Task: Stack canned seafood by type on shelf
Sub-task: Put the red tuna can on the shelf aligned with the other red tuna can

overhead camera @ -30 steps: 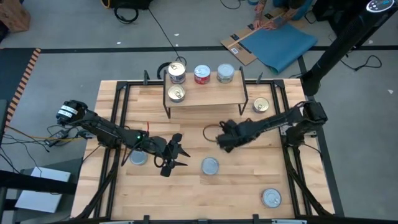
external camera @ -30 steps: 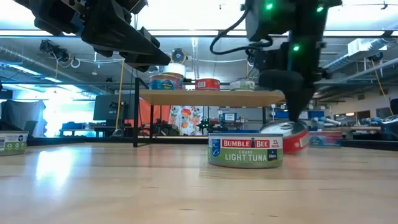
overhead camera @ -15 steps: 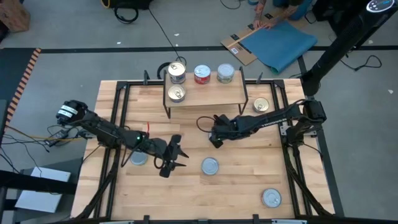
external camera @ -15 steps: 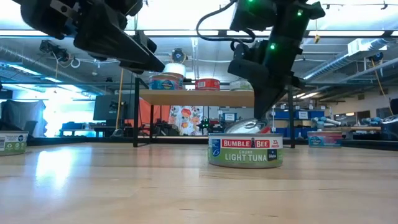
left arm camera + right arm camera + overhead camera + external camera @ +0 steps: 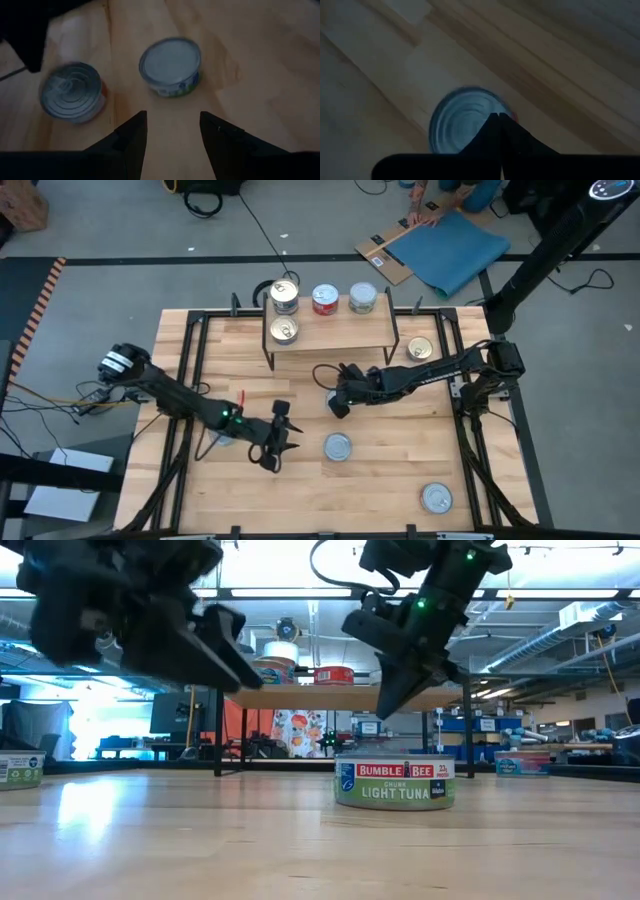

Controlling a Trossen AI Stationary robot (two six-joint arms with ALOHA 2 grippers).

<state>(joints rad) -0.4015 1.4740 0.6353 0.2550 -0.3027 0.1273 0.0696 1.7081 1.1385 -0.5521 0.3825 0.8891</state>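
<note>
My right gripper point(image 5: 333, 406) is shut and hangs above the table in front of the shelf point(image 5: 335, 332). A silver-topped, red-sided tin point(image 5: 457, 120) sits right below it, standing flat point(image 5: 70, 92); the high view hides it under the gripper. My left gripper point(image 5: 283, 437) is open and points at a green-labelled tuna tin point(image 5: 170, 65) on the table point(image 5: 338, 447). The shelf carries several tins: a gold-topped pair point(image 5: 285, 298) point(image 5: 285, 330), a red one point(image 5: 325, 300) and a silver one point(image 5: 362, 300).
More tins stand on the table: one near the right far corner point(image 5: 420, 350), one near the right near corner point(image 5: 437, 498), and one partly under my left arm point(image 5: 216, 442). The shelf's black wire legs point(image 5: 219, 730) stand behind the tuna tin point(image 5: 395, 782).
My right gripper moved toward the table's left and rose. The red-sided tin went with it, tipped up on one side, and passed from right of the tuna tin to behind it; now the fingers are clear above it. My left gripper shifted slightly toward the near edge.
</note>
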